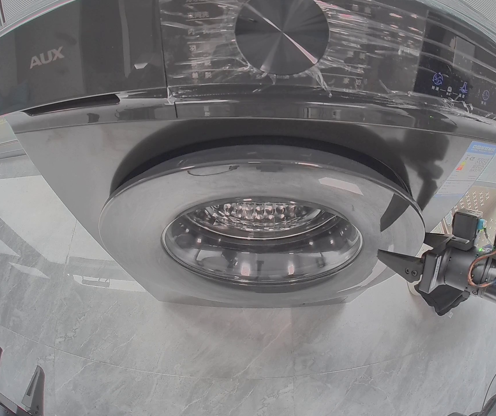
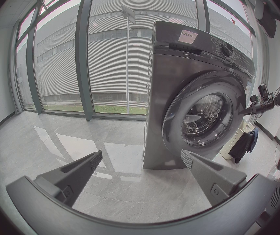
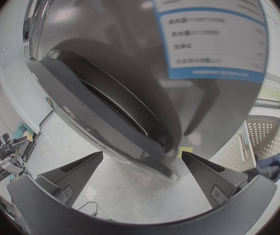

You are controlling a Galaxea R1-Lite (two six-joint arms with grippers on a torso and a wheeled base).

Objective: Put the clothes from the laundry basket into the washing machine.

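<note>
The washer (image 1: 259,145) stood at centre frame, its round door (image 1: 262,244) slightly open. My right jaws were spread wide and empty at the door's rim, middle right of the frame. My left jaws, also wide and empty, sat in the lower left corner. The basket (image 2: 234,141) stood at the washer's right, with dark clothes (image 2: 242,144) draped over its rim

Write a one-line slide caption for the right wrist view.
Open right gripper at the washing machine door's rim; laundry basket with dark clothes beside.
</note>
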